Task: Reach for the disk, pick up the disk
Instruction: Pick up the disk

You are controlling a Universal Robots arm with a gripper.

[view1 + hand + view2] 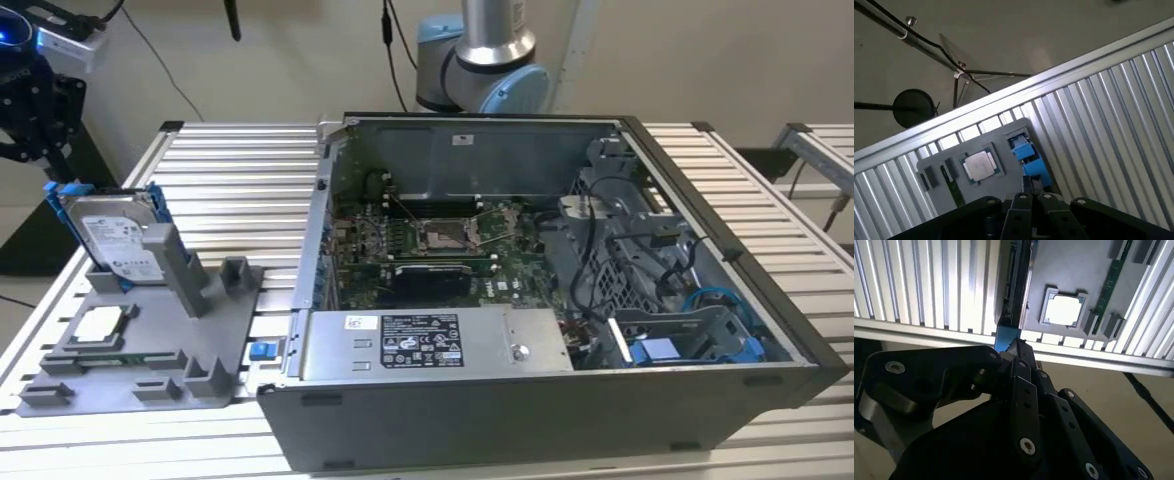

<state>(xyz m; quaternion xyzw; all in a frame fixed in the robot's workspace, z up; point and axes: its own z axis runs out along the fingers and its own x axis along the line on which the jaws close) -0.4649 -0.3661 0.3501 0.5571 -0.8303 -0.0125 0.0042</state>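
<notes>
**Slatted table (227,170): gripper (48,160) hangs at the upright disk (114,235)**

A table of silver metal slats carries an open computer case (534,440), its green circuit board (427,250) and wiring exposed. Toward the exterior view's left sits a grey fixture plate (147,365). The disk stands on edge in a slot at the plate's far end. Its white label faces the camera, and a bright blue frame runs along its sides (a grey post (180,270) rises just in front of it).

The black gripper hangs just above the disk's top corner on the exterior view's left. Whether the two touch cannot be told.

In the second wrist view, the gripper (1016,347) points at the disk (1013,290), seen edge-on, with a blue piece of the frame right at its tip. In the first wrist view, the gripper (1026,190) sits just short of the disk (1029,157), of which the blue frame shows. The gripper is pressed together.

A small square silver chip (100,325) lies flat in a recess of the plate, near the disk but apart from it. Both wrist views show the chip (1064,310) (979,165), with a green memory strip (1111,280) beside it. The arm's base (481,60), silver and pale blue, rises behind the case.
</notes>
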